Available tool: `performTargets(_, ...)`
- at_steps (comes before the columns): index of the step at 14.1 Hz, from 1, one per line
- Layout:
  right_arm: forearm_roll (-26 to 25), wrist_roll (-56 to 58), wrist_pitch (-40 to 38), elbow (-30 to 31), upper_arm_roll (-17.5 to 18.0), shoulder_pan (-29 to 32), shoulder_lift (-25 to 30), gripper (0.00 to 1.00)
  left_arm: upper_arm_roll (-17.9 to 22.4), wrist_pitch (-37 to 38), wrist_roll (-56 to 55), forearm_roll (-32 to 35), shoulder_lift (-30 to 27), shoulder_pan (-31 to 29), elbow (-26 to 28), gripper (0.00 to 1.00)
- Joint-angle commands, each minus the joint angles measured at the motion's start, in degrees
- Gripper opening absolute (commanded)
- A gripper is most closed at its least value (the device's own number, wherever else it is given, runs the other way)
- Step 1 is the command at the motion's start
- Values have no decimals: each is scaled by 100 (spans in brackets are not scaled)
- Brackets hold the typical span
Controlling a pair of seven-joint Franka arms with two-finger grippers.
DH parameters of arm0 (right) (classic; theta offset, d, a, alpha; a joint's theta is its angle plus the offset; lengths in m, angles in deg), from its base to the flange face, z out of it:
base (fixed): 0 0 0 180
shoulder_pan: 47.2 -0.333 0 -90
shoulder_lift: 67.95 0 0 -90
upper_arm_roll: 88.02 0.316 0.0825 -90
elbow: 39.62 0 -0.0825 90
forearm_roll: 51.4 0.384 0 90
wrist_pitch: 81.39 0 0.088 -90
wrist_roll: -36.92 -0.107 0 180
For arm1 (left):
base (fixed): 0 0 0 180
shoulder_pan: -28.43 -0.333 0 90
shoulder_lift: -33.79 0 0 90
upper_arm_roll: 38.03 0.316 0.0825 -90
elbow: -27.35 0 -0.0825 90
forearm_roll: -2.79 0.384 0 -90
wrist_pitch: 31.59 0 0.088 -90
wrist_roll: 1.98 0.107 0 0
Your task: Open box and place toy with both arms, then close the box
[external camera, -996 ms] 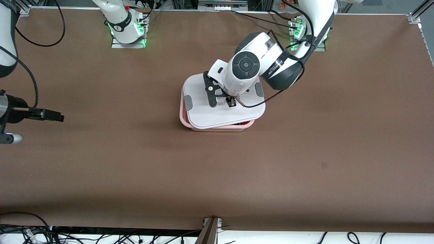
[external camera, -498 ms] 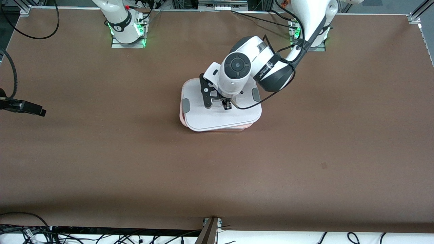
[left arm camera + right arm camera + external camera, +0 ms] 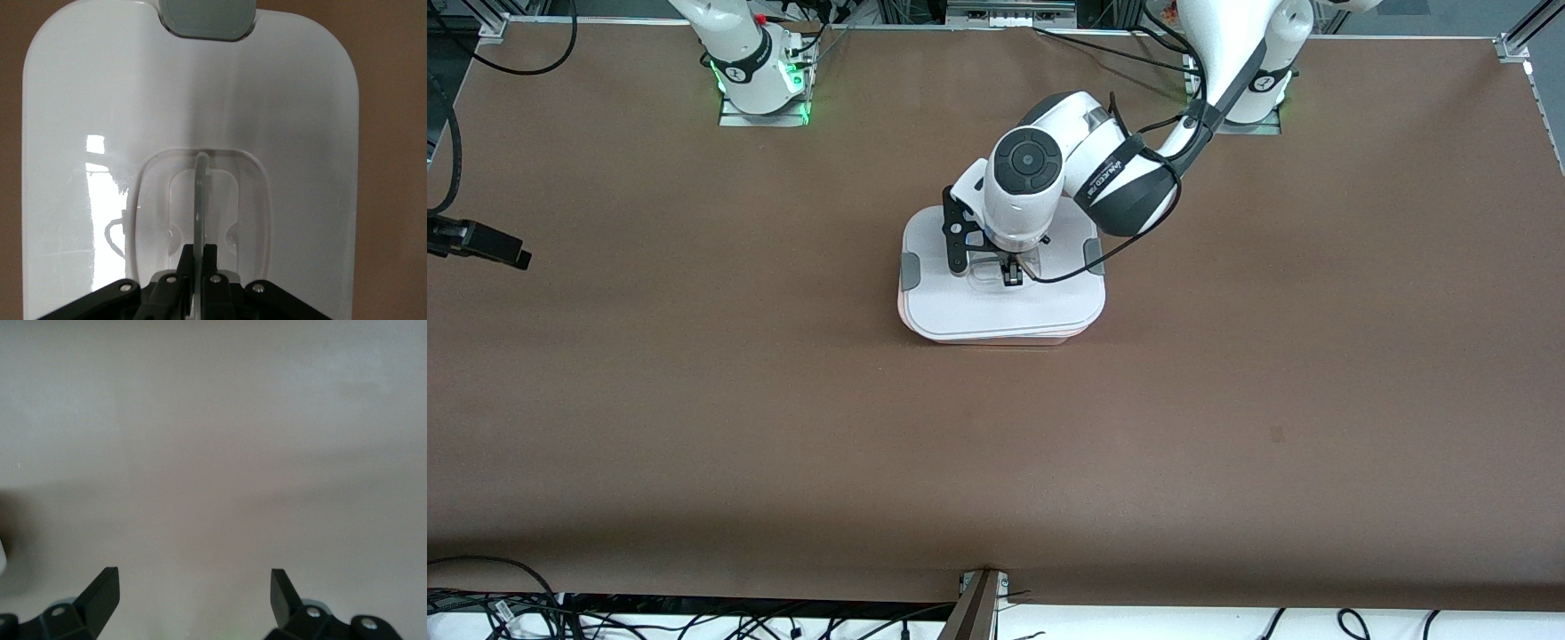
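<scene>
The box sits in the middle of the table, and its pale pink tub shows only as a thin rim under the white lid. The lid lies flat and nearly square on the tub, with a grey clip at each end. My left gripper is over the lid's middle and is shut on the clear handle; in the left wrist view its fingers pinch the handle's thin upright edge. My right gripper hangs open and empty over the table's edge at the right arm's end. The toy is hidden.
Bare brown table lies all around the box. The two arm bases stand along the edge farthest from the front camera. Cables run along the nearest edge.
The lid has come down from a tilted, offset pose to lie flat on the tub, still held by my left gripper. My right gripper has drawn back toward the table's edge.
</scene>
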Motion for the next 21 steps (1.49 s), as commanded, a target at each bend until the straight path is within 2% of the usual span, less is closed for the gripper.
performTargets(1, 53, 784, -232, 253, -393, -164, 268, 100, 32, -82, 139, 276, 40, 173, 59, 0)
performTargets(3, 175, 821, -250, 358, -780, -410, 329, 100, 23, -73, 147, 602, 66, 262, 59, 0)
performTargets(5, 394, 873, -259, 463, -975, -534, 400, 100, 23, -73, 191, 620, 66, 236, 42, 0)
performTargets(10, 404, 794, -241, 1078, -984, -911, 892, 100, 23, -65, 332, 910, 57, 279, 15, 0)
performTargets(21, 413, 741, -250, 1106, -975, -930, 848, 100, 15, -73, 271, 884, 66, 235, 226, 0)
